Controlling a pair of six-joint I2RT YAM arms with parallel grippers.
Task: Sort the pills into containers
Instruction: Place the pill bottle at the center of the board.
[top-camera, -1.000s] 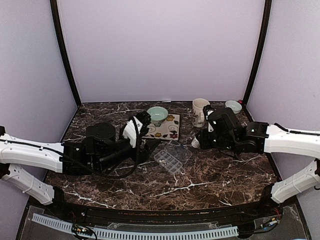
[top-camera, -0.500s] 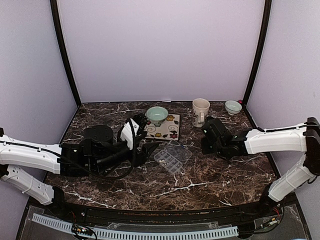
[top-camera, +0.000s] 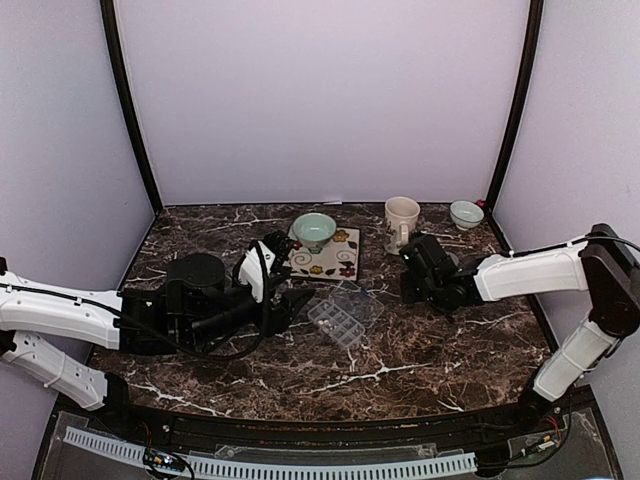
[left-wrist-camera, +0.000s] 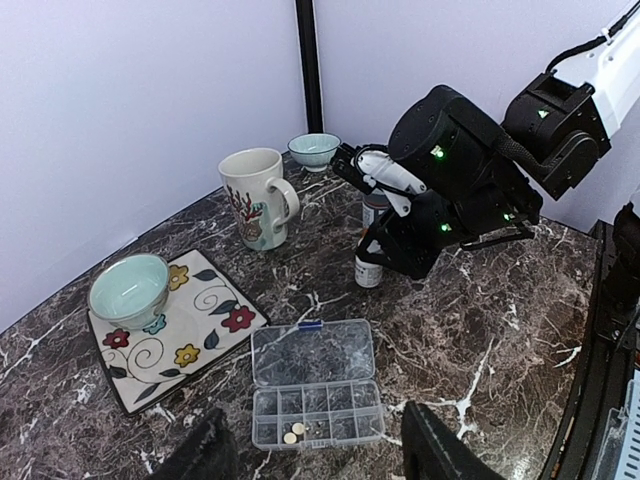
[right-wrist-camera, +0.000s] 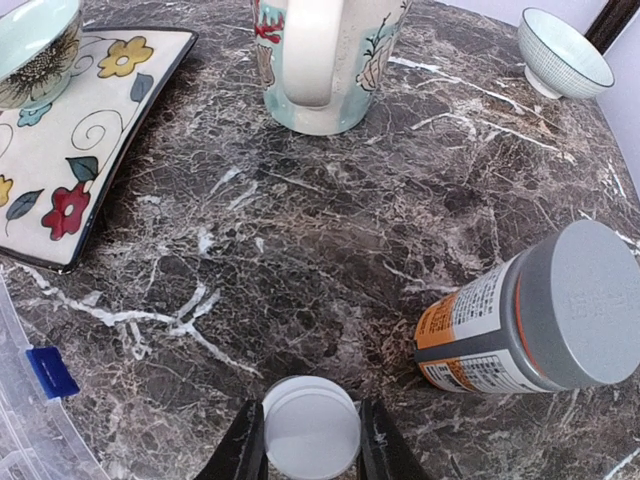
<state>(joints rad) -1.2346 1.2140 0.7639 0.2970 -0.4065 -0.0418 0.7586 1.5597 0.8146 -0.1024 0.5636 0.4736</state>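
The clear pill box (left-wrist-camera: 315, 395) lies with its lid folded back; its containers (left-wrist-camera: 330, 403) form two rows. A few whitish pills (left-wrist-camera: 293, 433) sit in a near-row compartment. My left gripper (left-wrist-camera: 320, 462) hangs open just in front of the box, with nothing between its fingers (left-wrist-camera: 210, 455). My right gripper (right-wrist-camera: 311, 452) is shut on the tiny white bottle (right-wrist-camera: 311, 430), which stands capped and upright on the table (left-wrist-camera: 369, 272). From above, the box (top-camera: 340, 318) lies between the left gripper (top-camera: 292, 303) and the right gripper (top-camera: 408, 288).
An orange grey-capped bottle (right-wrist-camera: 530, 315) stands right of the white bottle. Behind it are a floral mug (left-wrist-camera: 255, 195) and a small bowl (left-wrist-camera: 313, 150). A flowered plate (left-wrist-camera: 200, 320) carries a green bowl (left-wrist-camera: 127, 290) left of the box.
The right arm has swung back to the right and lowered, with the white bottle still in its grip, down beside the orange bottle. The left gripper has drifted slightly nearer and lower.
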